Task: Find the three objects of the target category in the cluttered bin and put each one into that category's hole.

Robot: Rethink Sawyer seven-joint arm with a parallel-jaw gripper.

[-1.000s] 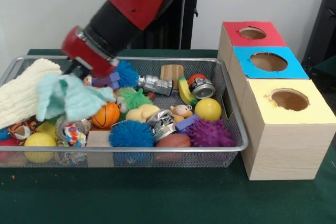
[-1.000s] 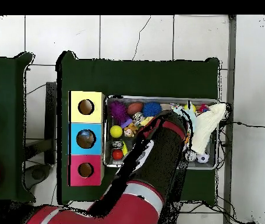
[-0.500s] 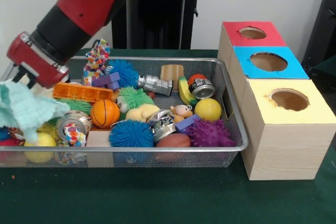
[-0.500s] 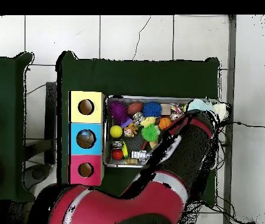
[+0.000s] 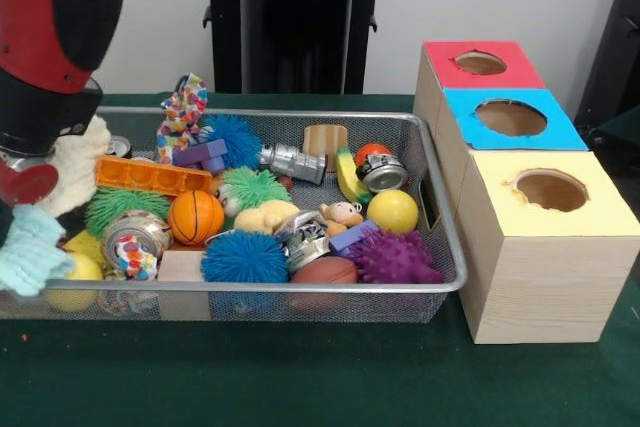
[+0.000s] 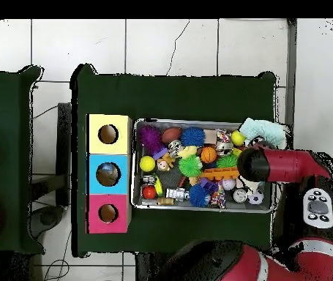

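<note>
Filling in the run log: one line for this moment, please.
arm: bin's end | hand: unclear | mint cloth: draped over bin rim | holes: nothing seen

Bulky red arm with black collar and red wrist.

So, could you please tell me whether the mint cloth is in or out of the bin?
Mostly in: the mint cloth drapes over the bin's end rim, with only its edge outside it.
</note>
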